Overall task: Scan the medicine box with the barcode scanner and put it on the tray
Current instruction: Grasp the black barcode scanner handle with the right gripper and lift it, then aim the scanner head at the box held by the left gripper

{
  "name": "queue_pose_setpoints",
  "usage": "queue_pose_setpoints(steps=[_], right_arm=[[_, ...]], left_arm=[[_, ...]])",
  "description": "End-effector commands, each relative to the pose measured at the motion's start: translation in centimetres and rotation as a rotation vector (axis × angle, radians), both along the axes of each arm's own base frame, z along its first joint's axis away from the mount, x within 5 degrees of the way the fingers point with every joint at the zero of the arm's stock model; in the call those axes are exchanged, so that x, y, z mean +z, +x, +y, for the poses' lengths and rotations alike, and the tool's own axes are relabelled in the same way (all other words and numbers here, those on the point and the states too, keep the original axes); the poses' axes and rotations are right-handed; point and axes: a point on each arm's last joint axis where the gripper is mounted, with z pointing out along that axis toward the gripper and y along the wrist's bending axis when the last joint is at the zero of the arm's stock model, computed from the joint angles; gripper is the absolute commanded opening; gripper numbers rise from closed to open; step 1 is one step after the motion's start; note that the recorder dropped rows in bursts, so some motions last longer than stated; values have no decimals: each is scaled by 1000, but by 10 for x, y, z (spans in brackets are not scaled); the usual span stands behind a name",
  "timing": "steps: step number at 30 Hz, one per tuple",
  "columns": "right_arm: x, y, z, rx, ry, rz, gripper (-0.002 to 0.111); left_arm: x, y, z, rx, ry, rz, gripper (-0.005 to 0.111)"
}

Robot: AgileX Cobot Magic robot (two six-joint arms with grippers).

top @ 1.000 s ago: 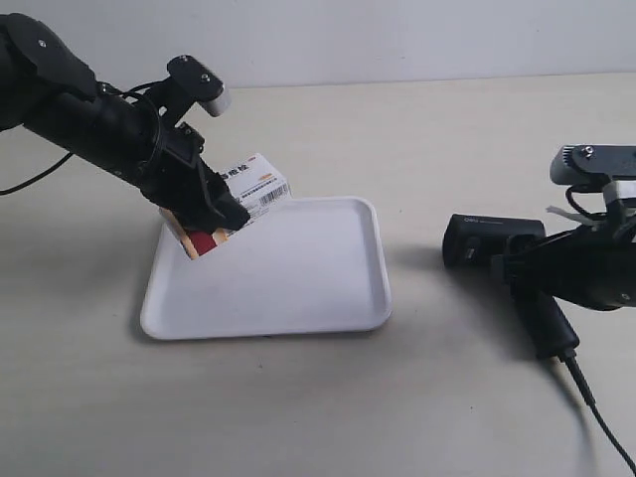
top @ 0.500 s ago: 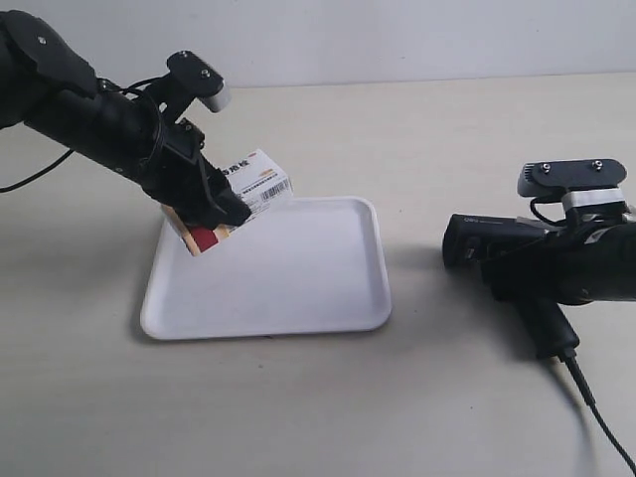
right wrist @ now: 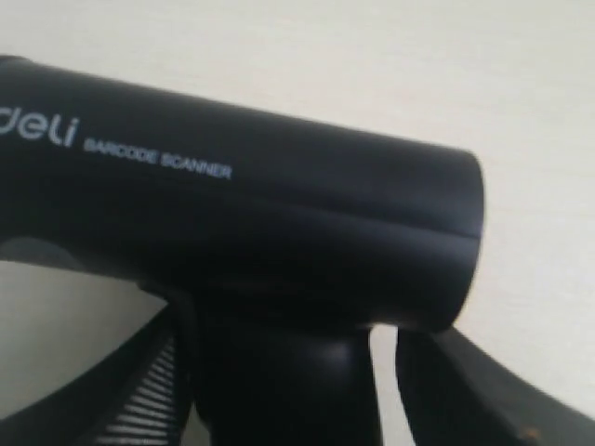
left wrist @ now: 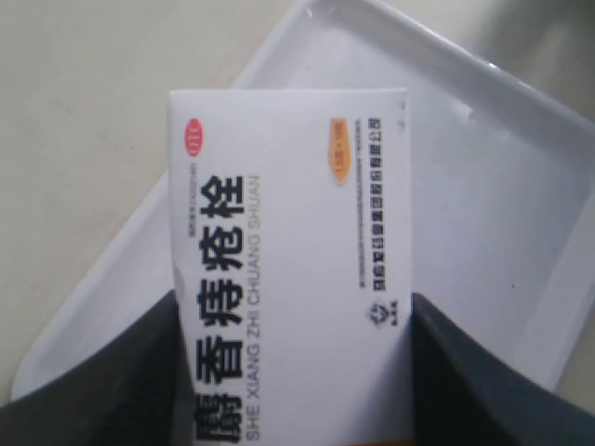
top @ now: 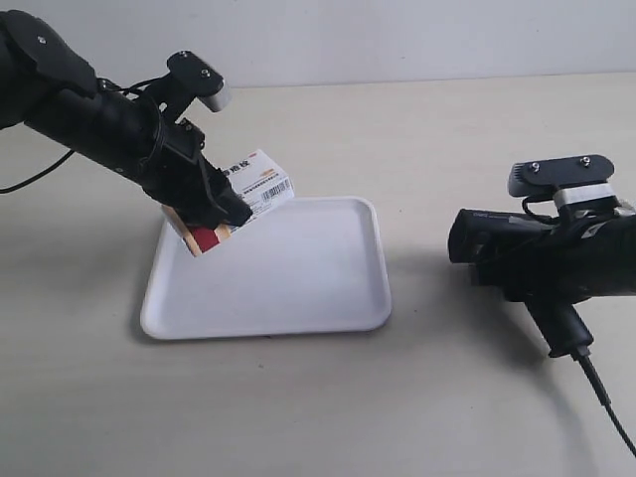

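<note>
Box (top: 253, 189) is hanging tilted above the tray's (top: 298, 288) ten o'clock corner, its long axis running from the red end at seven o'clock up toward two o'clock, barcode side facing out. Left gripper (top: 214, 204), closed on the box, is reaching down from ten o'clock. Right gripper (top: 542, 263) is clamping the scanner (top: 497, 243), head aiming at nine o'clock, handle trailing toward five o'clock.

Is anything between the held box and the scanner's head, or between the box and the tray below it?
Nothing visible. The box hangs over the tray's far corner; only the empty tray and bare table separate it from the scanner. The tray holds nothing.
</note>
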Motion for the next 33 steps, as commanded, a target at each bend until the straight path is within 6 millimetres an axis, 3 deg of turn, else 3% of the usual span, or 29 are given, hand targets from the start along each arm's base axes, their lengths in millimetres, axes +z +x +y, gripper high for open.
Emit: queue_pose_setpoints(steps=[1,14,21,33], right_arm=[[31,-7,2,54,44,-53,0],[38,-7,1,119,9,-103,0],[37,-3,1,106,3,-136,0],[35,42,24,125,17,-102,0]], left_arm=[[3,4,-1,86,-30,7,0],[2,1,0,27,3,7,0],[2,3,1,224,-55,102,0],[0,5,5,399,-59,176,0]])
